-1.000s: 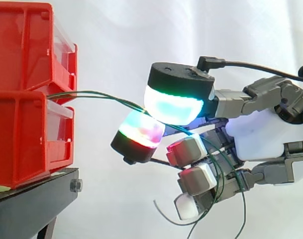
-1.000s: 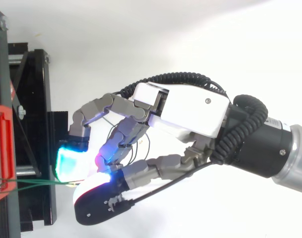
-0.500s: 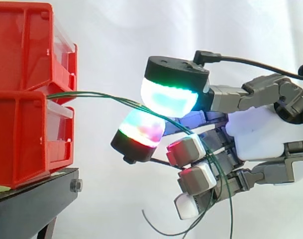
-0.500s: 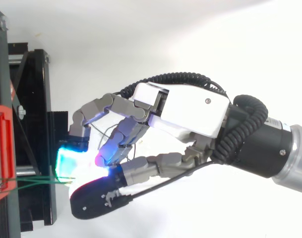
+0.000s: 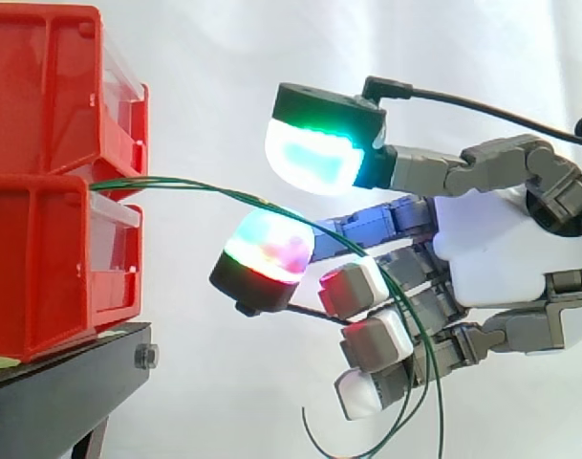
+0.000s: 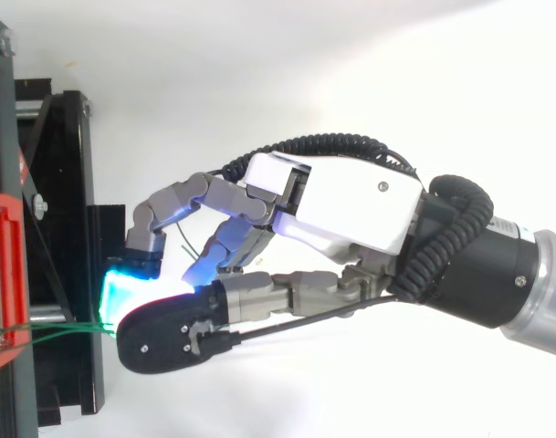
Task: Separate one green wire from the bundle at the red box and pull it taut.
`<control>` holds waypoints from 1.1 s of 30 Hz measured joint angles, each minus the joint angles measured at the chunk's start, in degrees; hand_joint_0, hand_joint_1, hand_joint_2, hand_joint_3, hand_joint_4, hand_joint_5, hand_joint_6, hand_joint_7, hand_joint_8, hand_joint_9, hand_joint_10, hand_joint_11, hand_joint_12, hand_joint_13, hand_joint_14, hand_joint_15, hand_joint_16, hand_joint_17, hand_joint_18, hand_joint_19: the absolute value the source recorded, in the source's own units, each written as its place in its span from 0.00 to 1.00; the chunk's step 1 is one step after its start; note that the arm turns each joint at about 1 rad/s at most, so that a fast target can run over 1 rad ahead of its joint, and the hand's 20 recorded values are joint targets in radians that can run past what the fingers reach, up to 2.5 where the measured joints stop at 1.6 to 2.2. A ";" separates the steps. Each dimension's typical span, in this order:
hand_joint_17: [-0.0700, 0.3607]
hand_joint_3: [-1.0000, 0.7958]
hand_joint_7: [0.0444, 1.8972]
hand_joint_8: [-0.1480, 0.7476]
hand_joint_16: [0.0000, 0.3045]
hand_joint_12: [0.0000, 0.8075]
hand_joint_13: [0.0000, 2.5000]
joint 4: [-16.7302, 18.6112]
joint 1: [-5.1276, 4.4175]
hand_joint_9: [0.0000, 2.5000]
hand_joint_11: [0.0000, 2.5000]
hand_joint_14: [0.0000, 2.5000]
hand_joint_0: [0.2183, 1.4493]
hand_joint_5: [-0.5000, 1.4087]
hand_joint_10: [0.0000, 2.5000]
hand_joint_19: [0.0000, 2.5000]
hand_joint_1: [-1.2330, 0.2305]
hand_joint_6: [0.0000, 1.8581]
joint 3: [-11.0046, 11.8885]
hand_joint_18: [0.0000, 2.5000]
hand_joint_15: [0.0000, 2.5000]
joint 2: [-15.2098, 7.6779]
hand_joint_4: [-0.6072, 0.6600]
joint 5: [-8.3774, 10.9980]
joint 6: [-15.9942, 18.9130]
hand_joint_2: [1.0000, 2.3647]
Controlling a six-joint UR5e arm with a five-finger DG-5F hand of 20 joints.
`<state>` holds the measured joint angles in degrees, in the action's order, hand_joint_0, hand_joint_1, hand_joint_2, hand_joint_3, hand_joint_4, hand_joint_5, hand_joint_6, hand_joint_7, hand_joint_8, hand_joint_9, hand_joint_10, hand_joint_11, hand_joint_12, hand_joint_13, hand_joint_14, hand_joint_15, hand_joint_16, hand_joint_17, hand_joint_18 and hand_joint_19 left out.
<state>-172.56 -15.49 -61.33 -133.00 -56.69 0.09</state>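
A thin bundle of green wires (image 5: 195, 189) leaves the gap between the two stacked red boxes (image 5: 42, 258) and arcs right, then droops past the hand (image 5: 491, 258). In the side view one cyan-green pad (image 5: 314, 153) sits raised above the wires. A red-and-cyan pad (image 5: 267, 251) lies just under them, with a clear gap between the two pads. The wires run through that gap and hang down across the lower curled fingers, with loose ends below. From above, the hand (image 6: 341, 205) reaches left toward the red box (image 6: 4, 274), where the wires (image 6: 58, 330) come out.
The red boxes stand on a black stand (image 5: 61, 392) at the left, whose frame (image 6: 63, 228) lies under the fingertips in the top view. A white curtain is behind. The arm comes in from the right.
The cyan-green pad has lifted up and away from the lower pad, which opens the pinch on the wires. The hanging wire ends have swung slightly. The palm has stayed in place.
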 measured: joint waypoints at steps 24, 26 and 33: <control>0.42 0.28 0.45 0.44 0.16 0.41 0.43 0.03 0.02 0.43 0.40 0.01 0.37 0.17 0.01 0.26 0.23 0.49 -0.10 0.30 0.36 0.00 0.52 0.00 0.09 0.00; 0.42 0.28 0.46 0.43 0.16 0.41 0.43 0.03 0.02 0.43 0.40 0.01 0.37 0.17 0.01 0.26 0.23 0.49 -0.10 0.30 0.36 0.01 0.53 0.00 0.09 0.00; 0.42 0.28 0.46 0.45 0.16 0.41 0.43 0.03 0.02 0.44 0.39 0.01 0.32 0.18 0.01 0.27 0.26 0.48 -0.10 0.30 0.36 0.00 0.54 0.00 0.09 0.00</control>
<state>-172.53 -15.47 -61.44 -133.01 -56.69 0.18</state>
